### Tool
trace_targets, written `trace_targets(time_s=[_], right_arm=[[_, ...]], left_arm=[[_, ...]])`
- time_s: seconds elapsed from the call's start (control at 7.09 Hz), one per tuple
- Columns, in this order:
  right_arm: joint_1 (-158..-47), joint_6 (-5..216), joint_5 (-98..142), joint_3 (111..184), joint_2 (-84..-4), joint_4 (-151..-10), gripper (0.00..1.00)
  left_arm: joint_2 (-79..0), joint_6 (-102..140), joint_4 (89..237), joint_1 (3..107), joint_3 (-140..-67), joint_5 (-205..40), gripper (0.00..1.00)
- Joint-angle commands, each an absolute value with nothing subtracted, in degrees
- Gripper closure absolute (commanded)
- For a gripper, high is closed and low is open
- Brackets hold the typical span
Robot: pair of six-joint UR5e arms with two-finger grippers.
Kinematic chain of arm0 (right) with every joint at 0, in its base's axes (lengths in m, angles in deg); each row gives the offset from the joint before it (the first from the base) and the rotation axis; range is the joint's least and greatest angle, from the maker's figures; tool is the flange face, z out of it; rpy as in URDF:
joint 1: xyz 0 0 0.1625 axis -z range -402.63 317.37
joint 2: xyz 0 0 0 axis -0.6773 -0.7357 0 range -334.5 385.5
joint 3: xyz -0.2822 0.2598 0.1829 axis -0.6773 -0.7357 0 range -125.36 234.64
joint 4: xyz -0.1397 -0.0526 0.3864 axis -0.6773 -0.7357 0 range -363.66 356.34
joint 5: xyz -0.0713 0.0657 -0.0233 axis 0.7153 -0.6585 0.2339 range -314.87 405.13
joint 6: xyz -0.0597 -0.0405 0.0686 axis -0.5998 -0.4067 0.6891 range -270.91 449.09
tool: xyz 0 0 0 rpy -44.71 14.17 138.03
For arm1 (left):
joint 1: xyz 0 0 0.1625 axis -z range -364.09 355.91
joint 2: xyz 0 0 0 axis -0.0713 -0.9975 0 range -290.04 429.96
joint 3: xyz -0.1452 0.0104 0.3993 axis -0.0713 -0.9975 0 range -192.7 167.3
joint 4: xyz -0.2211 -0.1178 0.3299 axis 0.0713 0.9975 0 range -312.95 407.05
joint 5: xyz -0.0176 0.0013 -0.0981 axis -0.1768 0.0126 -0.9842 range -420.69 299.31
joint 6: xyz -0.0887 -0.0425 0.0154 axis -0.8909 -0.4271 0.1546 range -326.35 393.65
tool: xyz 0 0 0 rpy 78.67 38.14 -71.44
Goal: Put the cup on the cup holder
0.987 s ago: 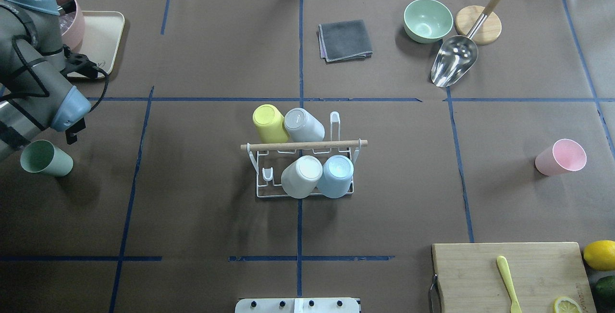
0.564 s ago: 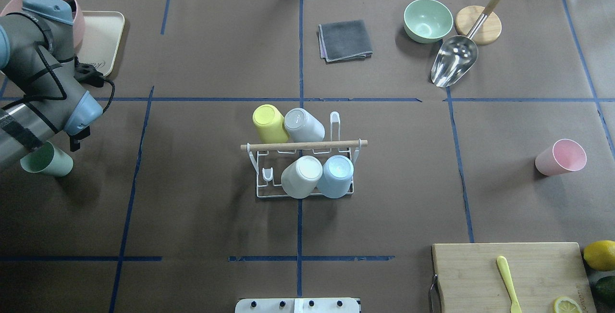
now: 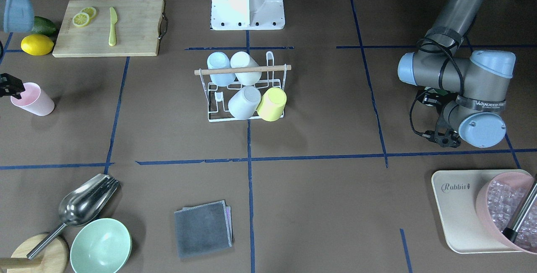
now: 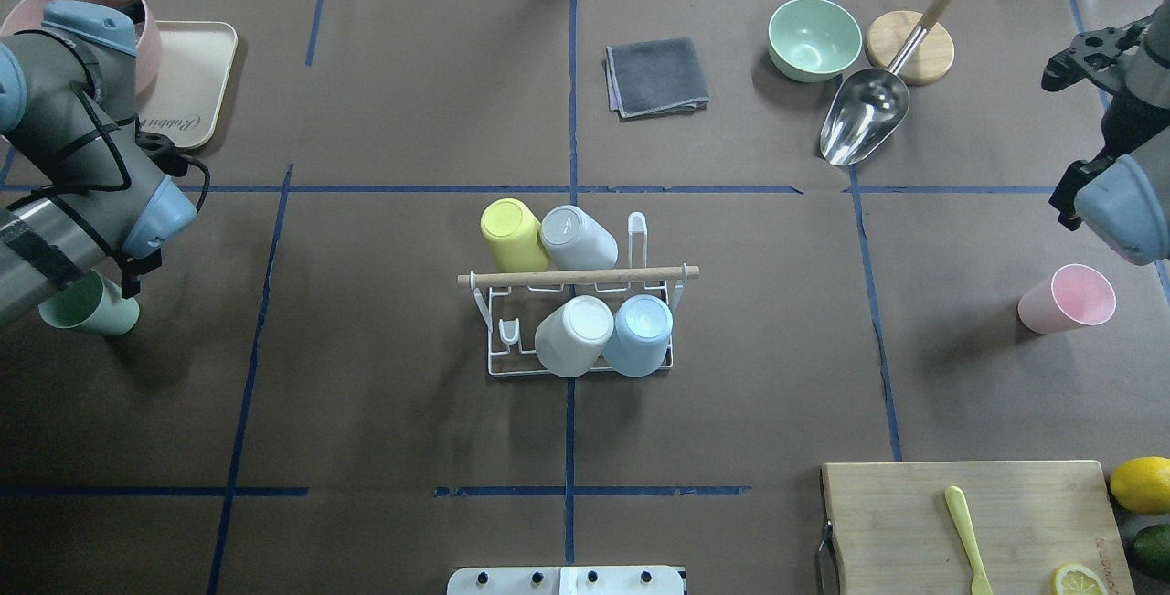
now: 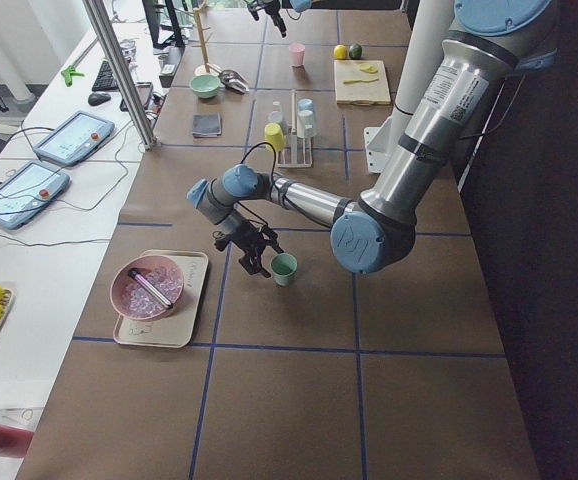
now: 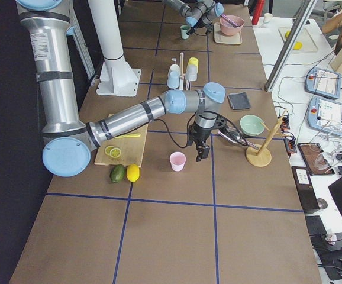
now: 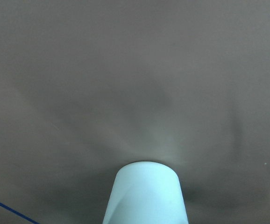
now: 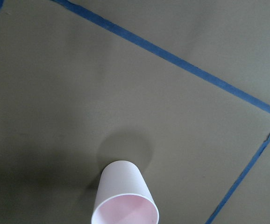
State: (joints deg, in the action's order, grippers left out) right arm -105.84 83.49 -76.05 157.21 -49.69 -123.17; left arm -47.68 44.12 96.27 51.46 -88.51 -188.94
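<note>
The white wire cup holder (image 4: 578, 277) with a wooden rod stands mid-table, also in the front view (image 3: 242, 71). It carries yellow, grey, cream and blue cups upside down. A green cup (image 4: 96, 313) stands at the left, partly under my left arm. My left gripper (image 5: 256, 252) hangs close beside it; its jaws are open. The left wrist view shows that cup (image 7: 146, 198) just below. A pink cup (image 4: 1068, 299) stands at the right. My right gripper (image 6: 199, 151) hovers beside it (image 6: 177, 160); its jaws are open. The right wrist view shows the pink cup (image 8: 125, 196).
A tray (image 4: 196, 74) with a pink bowl of ice sits far left. A grey cloth (image 4: 656, 76), green bowl (image 4: 813, 37), metal scoop (image 4: 864, 115) and wooden stand (image 4: 909, 47) lie at the back. A chopping board (image 4: 969, 522) with a knife and lemons is front right.
My left arm has moved only slightly at the green cup and still covers part of it. My right arm has come into the overhead view at the right edge, above the pink cup.
</note>
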Motion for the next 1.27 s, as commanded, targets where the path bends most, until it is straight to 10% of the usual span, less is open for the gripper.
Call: trace_targets(time_s=[0.0, 1.13], right_arm=[[-98.5, 83.1, -71.5, 154.5, -47.9, -124.2, 0.0], [-90.0, 70.6, -60.6, 143.8, -41.7, -133.5, 0.0]], left_arm=[[-47.1, 44.3, 96.2, 51.5, -88.2, -189.0, 0.0], [-47.0, 44.4, 96.1, 47.2, -84.5, -188.9, 0.0]])
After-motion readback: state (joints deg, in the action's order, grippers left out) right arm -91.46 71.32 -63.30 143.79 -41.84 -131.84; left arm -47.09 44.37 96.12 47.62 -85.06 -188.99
